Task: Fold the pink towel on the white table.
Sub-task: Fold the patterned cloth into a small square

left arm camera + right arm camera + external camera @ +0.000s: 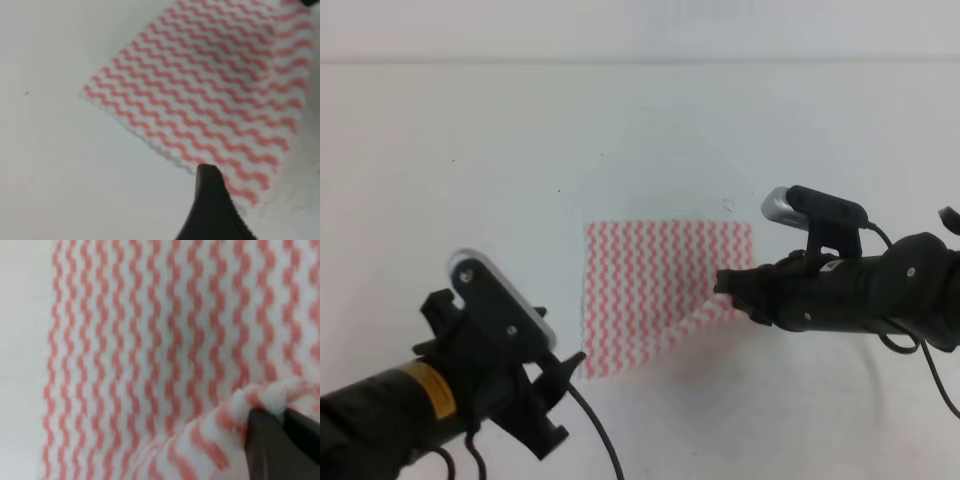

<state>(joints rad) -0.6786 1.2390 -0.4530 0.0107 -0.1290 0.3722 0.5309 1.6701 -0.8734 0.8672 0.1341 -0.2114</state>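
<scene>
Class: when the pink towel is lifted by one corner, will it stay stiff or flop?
Probably floppy: the pink towel already curls where the right end effector pinches its corner. It looks thin and light, so it should drape and could drag across the white table.

You have open white table [640, 130] on every side of the pink towel [655, 285] — widest toward the far edge and far corners. The right gripper [728, 284] pinches the towel's lifted near-right corner, so its arm bars that side. The left gripper [568, 365] hangs just beside the near-left corner — it crowds the near edge there.
</scene>
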